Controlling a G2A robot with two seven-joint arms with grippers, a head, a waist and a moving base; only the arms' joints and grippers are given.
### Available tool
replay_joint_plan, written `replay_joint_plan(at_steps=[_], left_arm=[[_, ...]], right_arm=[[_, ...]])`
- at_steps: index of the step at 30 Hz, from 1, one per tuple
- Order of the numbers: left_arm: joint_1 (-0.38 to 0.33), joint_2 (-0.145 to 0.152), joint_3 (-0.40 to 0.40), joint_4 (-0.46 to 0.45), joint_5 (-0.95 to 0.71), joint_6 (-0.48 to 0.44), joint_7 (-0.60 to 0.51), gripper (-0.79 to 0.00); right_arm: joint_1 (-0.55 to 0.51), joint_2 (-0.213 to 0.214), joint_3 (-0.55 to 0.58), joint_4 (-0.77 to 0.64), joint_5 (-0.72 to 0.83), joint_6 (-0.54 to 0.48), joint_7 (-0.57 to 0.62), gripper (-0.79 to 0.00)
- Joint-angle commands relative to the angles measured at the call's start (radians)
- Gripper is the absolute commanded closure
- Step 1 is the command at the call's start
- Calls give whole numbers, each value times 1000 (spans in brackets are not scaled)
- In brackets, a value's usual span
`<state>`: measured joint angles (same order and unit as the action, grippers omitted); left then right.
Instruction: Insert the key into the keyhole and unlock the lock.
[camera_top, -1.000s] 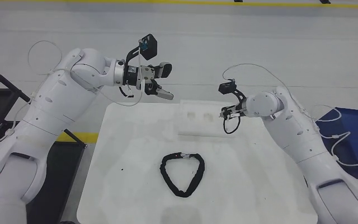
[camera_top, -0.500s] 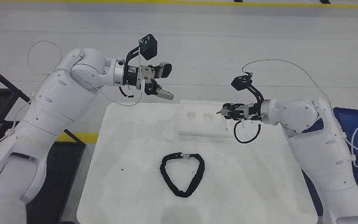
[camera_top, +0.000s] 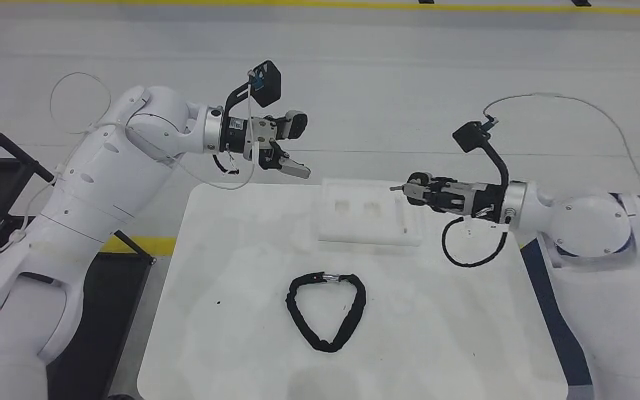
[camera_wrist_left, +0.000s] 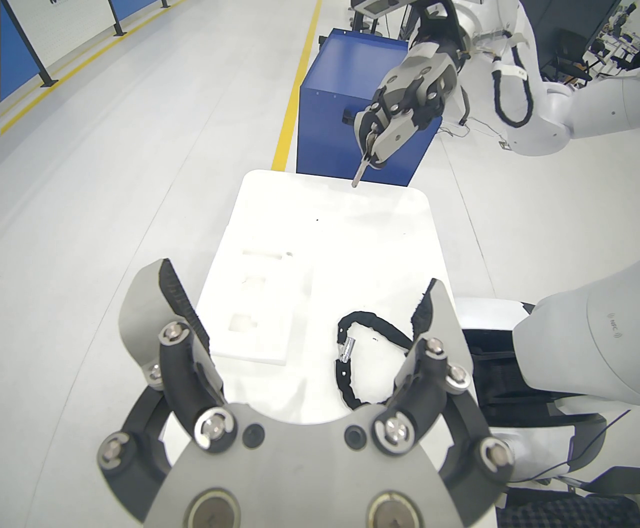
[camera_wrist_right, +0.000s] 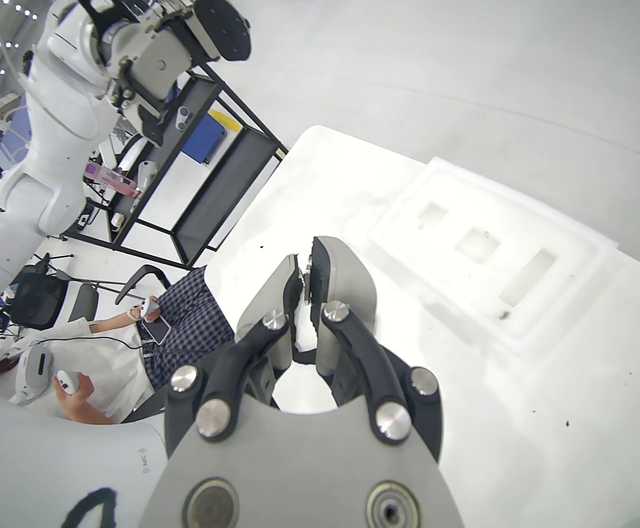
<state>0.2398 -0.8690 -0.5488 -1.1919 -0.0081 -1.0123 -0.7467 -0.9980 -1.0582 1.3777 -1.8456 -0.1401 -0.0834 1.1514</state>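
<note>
Since the earlier frames the right arm has swung outward and its forearm now lies stretched toward the table's middle. The right gripper (camera_top: 408, 187) has risen well up and shifted sideways, and the left arm and the lock (camera_top: 327, 310) have not moved.

Table (camera_top: 220, 300): white top, lying below both sets of fingers.

Foam tray (camera_top: 365, 212): white block with rectangular recesses, on the table between the two grippers. Its far right corner sits just under the right fingertips.

Left gripper (camera_top: 295, 168): held in the air above the table's far left edge, fingers spread wide with nothing between the pads. From these fingers, the tray and the lock lie ahead and below.

Right gripper, seen from the left wrist: fingers pressed together, pinching the key (camera_wrist_left: 361, 167) by its head.

Lock: black sleeved chain closed in a loop, flat on the table, well apart from both pairs of fingers and on the robot's side of the tray. Its silver cylinder (camera_wrist_left: 346, 348) joins the loop's ends.

Key: its blade juts beyond the right fingertips, tilted downward, tip in the air above the tray's edge, well apart from the lock.
</note>
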Motion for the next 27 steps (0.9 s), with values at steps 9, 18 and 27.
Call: replay_joint_plan(at_steps=[9, 18, 27], left_arm=[[0, 0, 0, 0, 0, 0, 0, -785], [0, 0, 0, 0, 0, 0, 0, -785], [0, 0, 0, 0, 0, 0, 0, -785]], right_arm=[[-34, 13, 44, -82, 83, -38, 5, 0], [-34, 13, 44, -82, 83, -38, 5, 0], [-34, 13, 44, -82, 83, -38, 5, 0]])
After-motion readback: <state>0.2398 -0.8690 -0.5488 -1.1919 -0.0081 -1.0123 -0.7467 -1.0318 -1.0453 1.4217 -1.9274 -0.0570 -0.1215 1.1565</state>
